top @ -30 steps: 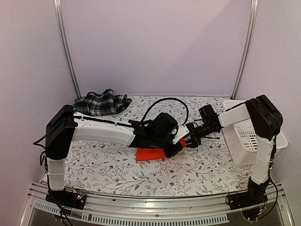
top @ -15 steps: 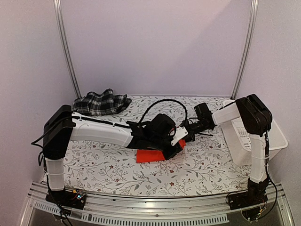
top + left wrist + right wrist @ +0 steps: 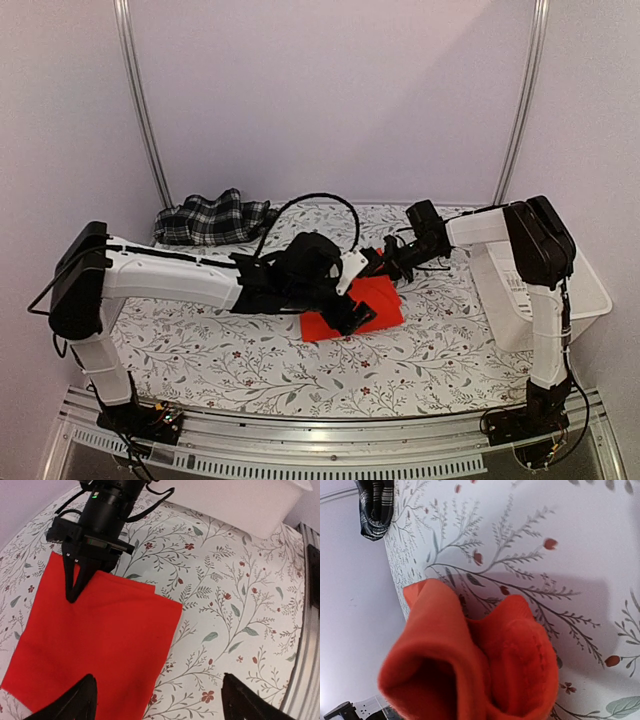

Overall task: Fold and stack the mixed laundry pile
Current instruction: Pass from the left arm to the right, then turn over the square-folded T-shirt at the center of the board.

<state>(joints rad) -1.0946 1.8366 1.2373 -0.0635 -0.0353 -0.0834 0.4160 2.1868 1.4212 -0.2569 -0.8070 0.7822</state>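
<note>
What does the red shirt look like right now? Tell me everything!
The bright red cloth shirt is soft, plain and folded into a flat, roughly rectangular shape, with a second layer's edge showing along one side. It lies on the floral table cover, near the middle of the table. The right gripper is shut, pinching one edge, where the cloth bunches up. The left gripper hangs open above it.

A robotics lab cell: plain lilac wall panels (image 3: 330, 100) and silver aluminium uprights (image 3: 143, 110) enclose a floral-covered bench (image 3: 450, 350) with two white-and-black robot arms (image 3: 180, 278) bolted along its slotted aluminium rail (image 3: 330, 437).
</note>
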